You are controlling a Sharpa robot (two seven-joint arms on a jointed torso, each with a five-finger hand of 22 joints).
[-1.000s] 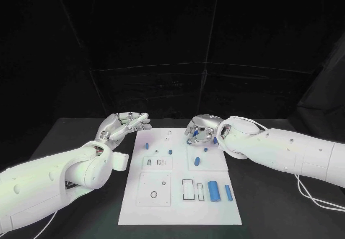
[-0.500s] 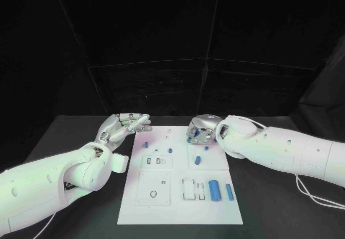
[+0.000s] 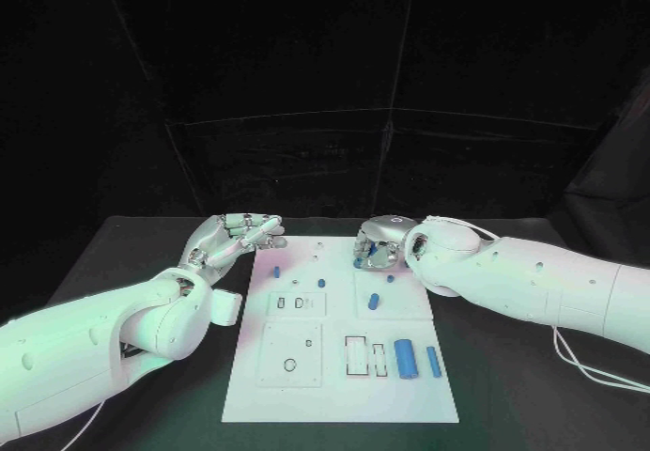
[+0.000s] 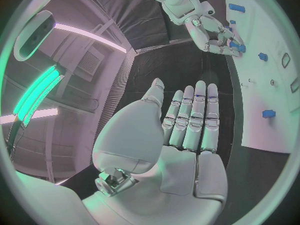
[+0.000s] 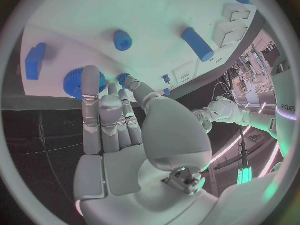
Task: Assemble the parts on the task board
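Left hand [image 3: 233, 236] parked just off task board's [image 3: 339, 395] far left corner, fingers straight and together, holding nothing; apparently kept clear of the work. On board: small blue parts standing near far edge, two blue cylinders [image 3: 404, 356] lying at near right, likely staged for insertion. Right hand [image 3: 378, 246] low over far right corner, fingers reaching toward toothed blue part [image 5: 76, 83]; actual grip cannot be told.
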